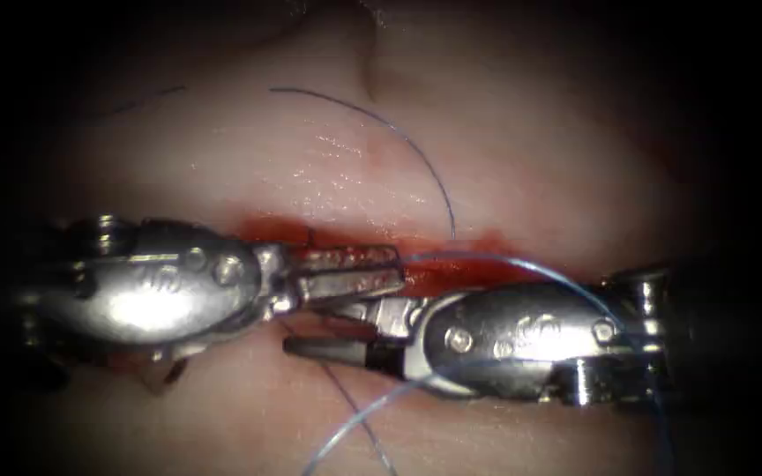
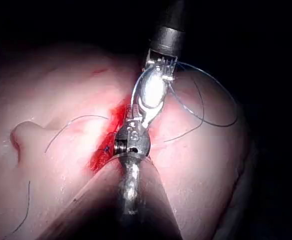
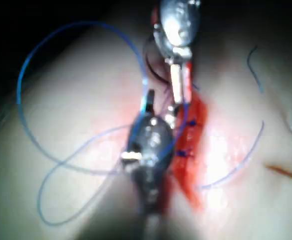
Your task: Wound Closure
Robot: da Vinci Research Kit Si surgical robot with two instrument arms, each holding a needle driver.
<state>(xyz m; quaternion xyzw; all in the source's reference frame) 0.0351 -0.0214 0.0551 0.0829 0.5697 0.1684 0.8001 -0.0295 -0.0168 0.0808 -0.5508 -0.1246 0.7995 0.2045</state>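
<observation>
The cut (image 1: 451, 269) runs across the tissue (image 1: 328, 159), wet with red fluid. My left tool (image 1: 400, 271) lies along the cut from the left, jaws slightly apart with their toothed faces showing and nothing between them. My right tool (image 1: 319, 328) comes in from the right just below it, jaws spread, one dark jaw pointing left. Blue thread (image 1: 566, 282) loops over the right tool's body and trails off below. Seen from the right wrist, my right tool (image 3: 159, 106) is open in front of the left tool's jaws (image 3: 178, 82). A thin dark arc (image 3: 149, 67) beside them may be the needle.
Another run of thread (image 1: 399, 137) curves over the tissue above the cut and dips into it. Small blue stitches (image 3: 185, 150) cross the cut. A dark strand (image 1: 350, 401) lies on the tissue below the tools. The left wrist view shows the right tool (image 2: 150, 95) meeting my left tool (image 2: 133, 142).
</observation>
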